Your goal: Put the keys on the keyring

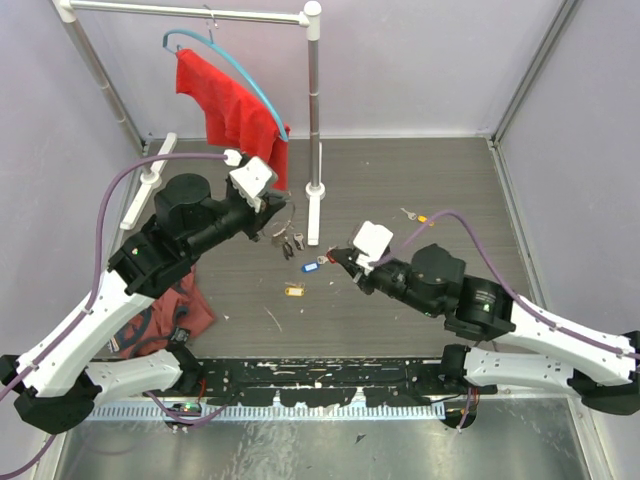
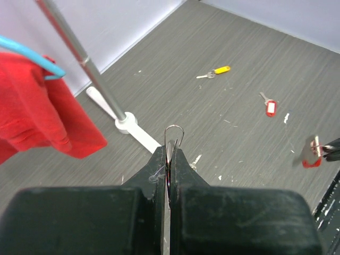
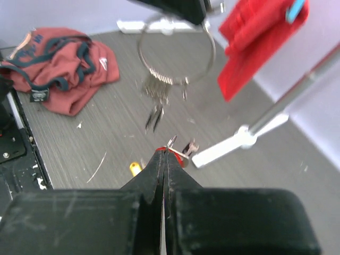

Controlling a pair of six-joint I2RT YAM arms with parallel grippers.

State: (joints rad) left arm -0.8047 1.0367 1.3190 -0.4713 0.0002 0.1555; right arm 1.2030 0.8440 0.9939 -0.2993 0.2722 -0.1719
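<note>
Above the middle of the desk (image 1: 420,330), the thin silver wire keyring (image 2: 173,127) was pinched by the left fingers (image 2: 156,166), presumably for threading the red-tagged silver key (image 2: 309,159) clamped in the right fingers (image 3: 154,171).

Bright, even light from above on the table (image 1: 400,190). Only soft, faint shadows sit under the arms, and a white highlight runs down the chrome pole (image 1: 314,100). The overhead view is crisp throughout.

Over to the left wrist: the tabletop is sharp, but the left gripper (image 2: 168,159) is a dark, soft mass up close, and the red-tagged key (image 2: 311,152) at the right edge is smeared.

Right wrist: the keyring (image 3: 159,79) and red cloth (image 3: 255,37) are blurred. The right gripper (image 3: 164,159) is black and almost featureless, and the crumpled red garment (image 3: 58,64) is clearer.
</note>
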